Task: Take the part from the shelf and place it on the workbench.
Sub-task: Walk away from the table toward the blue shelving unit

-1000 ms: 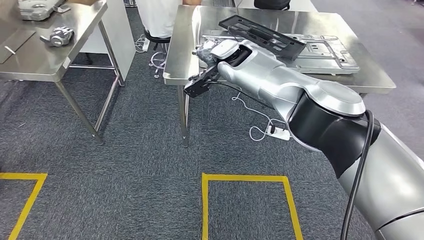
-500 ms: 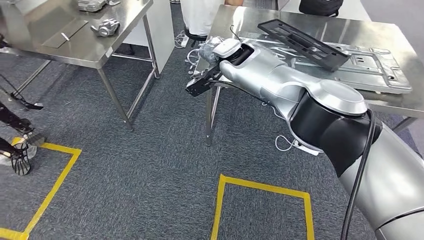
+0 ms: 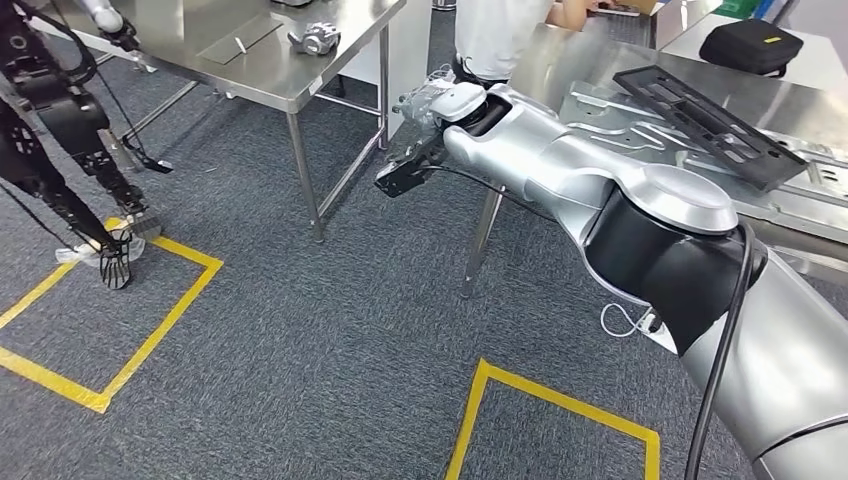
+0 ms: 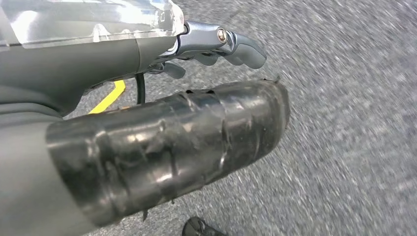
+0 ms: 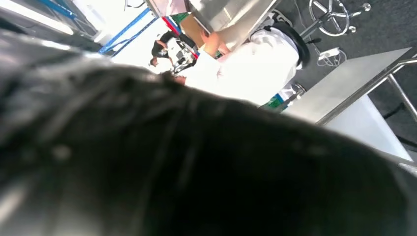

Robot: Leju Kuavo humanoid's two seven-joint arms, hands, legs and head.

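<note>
My right hand [image 3: 425, 100] is raised ahead of me over the grey carpet, between two steel tables; whether it holds anything I cannot tell, since my wrist and a dark blur hide the fingers. My left hand [image 4: 216, 46] hangs over the carpet with its fingers curled in on nothing. A small metal part [image 3: 315, 37] lies on the left tabletop [image 3: 330, 85]. A black tray [image 3: 710, 120] leans on a grey plate [image 3: 640, 135] on the right tabletop. A person in white [image 3: 495, 35] sits between the tables.
</note>
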